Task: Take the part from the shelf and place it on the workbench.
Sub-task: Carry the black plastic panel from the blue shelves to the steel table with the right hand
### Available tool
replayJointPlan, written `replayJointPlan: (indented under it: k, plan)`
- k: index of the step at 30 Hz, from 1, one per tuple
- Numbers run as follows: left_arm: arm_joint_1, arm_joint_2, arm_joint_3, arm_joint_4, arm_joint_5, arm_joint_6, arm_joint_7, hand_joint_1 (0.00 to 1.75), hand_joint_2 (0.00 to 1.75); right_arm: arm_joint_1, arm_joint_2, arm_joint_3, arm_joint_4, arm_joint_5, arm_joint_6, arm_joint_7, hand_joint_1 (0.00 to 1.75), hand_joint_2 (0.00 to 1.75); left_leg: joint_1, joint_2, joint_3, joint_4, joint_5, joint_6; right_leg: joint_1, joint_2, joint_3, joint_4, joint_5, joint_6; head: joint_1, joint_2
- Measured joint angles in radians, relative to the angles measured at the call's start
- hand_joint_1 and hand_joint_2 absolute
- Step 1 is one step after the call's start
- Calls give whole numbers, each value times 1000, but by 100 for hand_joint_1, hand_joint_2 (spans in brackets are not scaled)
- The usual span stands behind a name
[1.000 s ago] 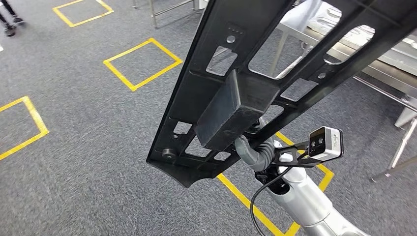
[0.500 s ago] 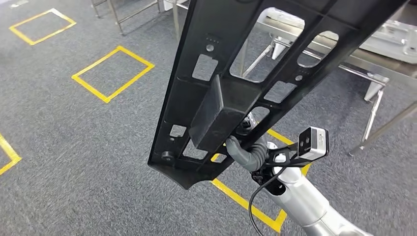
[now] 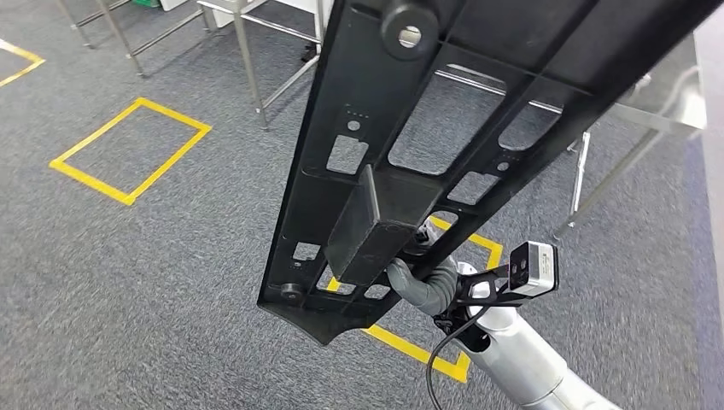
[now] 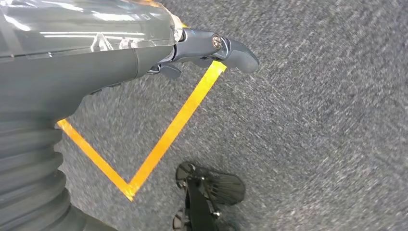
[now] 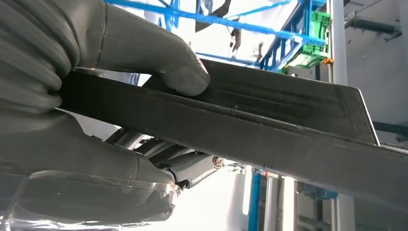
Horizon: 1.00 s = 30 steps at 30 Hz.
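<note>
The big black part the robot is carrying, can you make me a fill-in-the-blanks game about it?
1. The black part is held by the robot's ____ hand.
2. The lines taped on the grey floor are ____ in colour.
3. In the right wrist view the grey thumb ____ on the edge of the part.
4. The left hand holds ____.

Missing words: right; yellow; presses; nothing
</note>
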Motion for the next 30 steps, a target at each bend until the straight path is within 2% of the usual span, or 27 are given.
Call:
replayJointPlan:
  k: [1, 2, 3, 4, 5, 6, 8, 9, 11, 12, 14, 16, 17, 18, 19, 20, 21, 23, 24, 25, 27, 28, 30]
  plan:
    - [2, 0, 0, 0, 1, 0, 0, 0, 175, 1, 0, 0, 1, 0, 2, 0, 175, 175, -1, 13, 0, 0, -1, 3, -2, -21, -33, 67, -31, 3, 0, 0]
    - [3, 0, 1, 0, 2, 0, 1, 0, 175, 2, 0, 0, 3, 0, 4, 0, 175, 175, -2, 26, 0, 0, -2, 3, -5, -32, -63, 125, -51, 6, 0, 0]
    - [4, 0, 1, 0, 3, 0, 1, 0, 175, 4, 0, 0, 5, 0, 7, 0, 175, 175, -3, 40, 0, 0, -3, 3, -7, -38, -79, 157, -56, 8, 0, 0]
    - [4, 0, 1, 0, 5, 0, 1, 0, 175, 5, 1, 0, 7, 1, 8, 1, 175, 175, -3, 52, 1, 0, -4, 2, -9, -42, -76, 151, -42, 9, 0, 0]
    - [3, 0, 2, 0, 6, 0, 1, 0, 175, 5, 2, 0, 8, 2, 9, 2, 175, 175, -3, 64, 3, 1, -6, 1, -10, -50, -52, 104, -12, 9, 0, 0]
    - [3, 0, 2, 0, 6, 0, 1, 0, 175, 4, 3, -1, 8, 2, 10, 2, 175, 175, -3, 74, 6, 1, -9, -2, -9, -67, -14, 34, 22, 6, 0, 0]
    - [2, 0, 4, 0, 6, 0, 1, 0, 175, 1, 8, -2, 9, 3, 13, 3, 175, 175, -8, 93, 13, 3, -15, -12, 0, -104, 49, -86, 62, -5, 0, 0]
    - [2, 0, 4, 0, 6, 0, 1, 0, 175, 0, 10, -3, 9, 3, 14, 3, 175, 175, -11, 102, 15, 3, -18, -17, 5, -113, 62, -114, 67, -11, 0, 0]
    - [-1, 0, 6, 0, 6, 0, 1, 0, 175, -1, 12, -4, 8, 3, 15, 3, 175, 175, -12, 123, 21, 1, -21, -29, 9, -95, 61, -122, 67, -22, 0, 0]
    - [-3, 0, 6, 0, 6, 0, 1, 0, 175, 0, 13, -5, 8, 3, 15, 4, 175, 175, -10, 121, 23, 4, -26, -35, 7, -84, 62, -125, 68, -28, 0, 0]
    - [-6, 0, 6, 0, 6, 0, 0, 0, 175, -2, 16, -6, 8, 3, 15, 4, 175, 175, -5, 81, 5, 50, -58, -45, 1, -63, 66, -133, 74, -41, 0, 0]
    - [-3, 0, 7, 0, 7, -1, 0, 0, 175, -3, 22, -6, 9, 3, 16, 4, 175, 175, -2, 30, -54, 177, -122, -51, -1, -41, 67, -135, 75, -48, 0, 0]
    - [-1, 0, 8, 0, 7, -1, 1, 0, 175, -2, 24, -6, 10, 3, 16, 4, 175, 175, -2, 21, -89, 246, -148, -53, 0, -27, 67, -134, 75, -50, 0, 0]
    - [1, 1, 9, 0, 7, -1, 1, 0, 175, -1, 25, -6, 10, 3, 17, 4, 175, 175, -2, 17, -113, 290, -157, -54, 1, -13, 67, -133, 75, -50, 0, 0]
    - [3, 1, 10, 0, 7, -1, 1, 0, 175, 0, 26, -6, 12, 3, 17, 4, 175, 175, -2, 16, -120, 296, -145, -54, 1, 1, 67, -132, 75, -50, 0, 0]
    - [3, 1, 10, 0, 7, -1, 1, 0, 175, 1, 26, -6, 13, 3, 17, 4, 175, 175, -1, 14, -108, 262, -115, -53, 1, 15, 68, -130, 74, -49, 0, 0]
    - [3, 1, 11, 0, 7, -1, 1, 0, 175, 1, 26, -6, 13, 3, 17, 4, 175, 175, 0, 4, -81, 195, -74, -51, 1, 28, 68, -127, 73, -47, 0, 0]
    - [2, 1, 13, 0, 7, -1, 1, 0, 175, 1, 28, -6, 14, 3, 17, 4, 175, 175, 3, -40, -25, 66, -22, -44, 1, 53, 65, -119, 70, -39, 0, 0]
    - [2, 1, 14, 0, 7, -1, 1, 0, 175, 1, 30, -6, 14, 3, 17, 4, 175, 175, 3, -57, -9, 31, -14, -39, 0, 64, 62, -116, 70, -33, 0, 0]
    - [1, 1, 15, 0, 7, 0, 1, 0, 175, 2, 31, -6, 14, 3, 17, 5, 175, 175, 1, -65, -4, 20, -17, -34, -2, 75, 58, -115, 71, -26, 0, 0]
    - [-2, 1, 16, 0, 7, 0, 1, 0, 175, 6, 32, -7, 14, 9, 17, 6, 175, 175, 1, -46, 0, 14, -13, -22, -5, 88, 54, -118, 75, -13, 0, 0]
    - [-4, 0, 16, 0, 7, 0, 1, 0, 175, 9, 33, -8, 12, 15, 17, 7, 175, 175, 2, -35, 3, 9, -10, -14, -4, 73, 50, -110, 69, -7, 0, 0]
    - [-4, -1, 16, 0, 7, -2, 0, 0, 175, 14, 40, -11, 8, 29, 19, 12, 175, 175, 4, -9, 7, -1, -6, -2, -1, 14, 16, -38, 25, 0, 0, 0]
